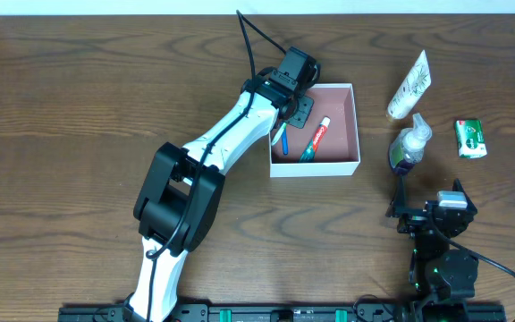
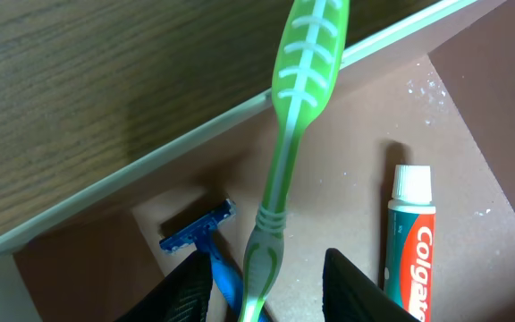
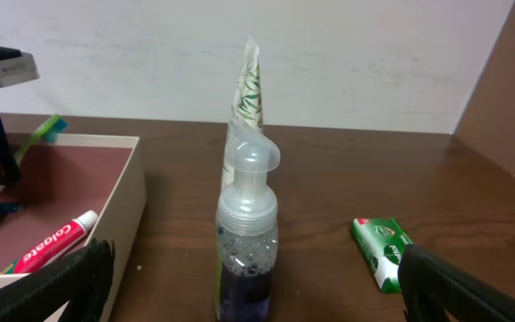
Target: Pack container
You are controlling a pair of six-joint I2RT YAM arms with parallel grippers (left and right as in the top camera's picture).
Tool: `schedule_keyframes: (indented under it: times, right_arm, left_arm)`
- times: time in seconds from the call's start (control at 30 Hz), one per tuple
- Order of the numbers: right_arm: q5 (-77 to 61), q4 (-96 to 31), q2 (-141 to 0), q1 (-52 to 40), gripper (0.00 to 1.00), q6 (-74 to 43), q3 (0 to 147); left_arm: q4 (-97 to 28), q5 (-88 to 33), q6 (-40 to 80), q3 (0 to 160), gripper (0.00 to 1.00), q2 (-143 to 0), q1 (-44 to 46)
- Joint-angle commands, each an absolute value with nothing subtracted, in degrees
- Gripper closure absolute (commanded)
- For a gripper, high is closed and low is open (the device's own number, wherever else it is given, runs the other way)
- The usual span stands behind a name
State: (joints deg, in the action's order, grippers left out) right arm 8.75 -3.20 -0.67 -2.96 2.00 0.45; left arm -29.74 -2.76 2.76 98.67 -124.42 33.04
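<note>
**Plastic, card and wood grain**

The table [image 1: 79,107] is dark brown wood with plain grain and a low sheen. The container [image 2: 150,165] looks like thin card to me: smooth white walls, and a matt pink-brown floor dusted with pale specks. The toothbrush [image 2: 284,152] is glossy translucent green plastic with white ribs. The razor [image 2: 199,230] is blue plastic. The toothpaste tube [image 2: 411,241] is shiny and printed, with a white plastic cap. On my left claw [image 2: 262,291], the fingers [image 2: 184,293] are dull black and finely ridged. The pump bottle [image 3: 247,241] is clear plastic, and the green packet [image 3: 378,250] is glossy.
</note>
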Motion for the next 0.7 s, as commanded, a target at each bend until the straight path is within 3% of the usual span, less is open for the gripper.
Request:
schedule_keyframes:
  times: [0.0, 0.67]
  right_arm:
    - [8.73, -3.44, -0.30, -3.81, 0.01, 2.63, 0.32]
    - [8.73, -3.44, -0.30, -3.81, 0.01, 2.63, 0.32]
  left_arm:
    - [-29.63, -2.31, 2.61, 100.20, 0.59, -124.42, 32.80]
    - [-27.33, -2.44, 2.61, 100.18, 0.59, -124.42, 34.57]
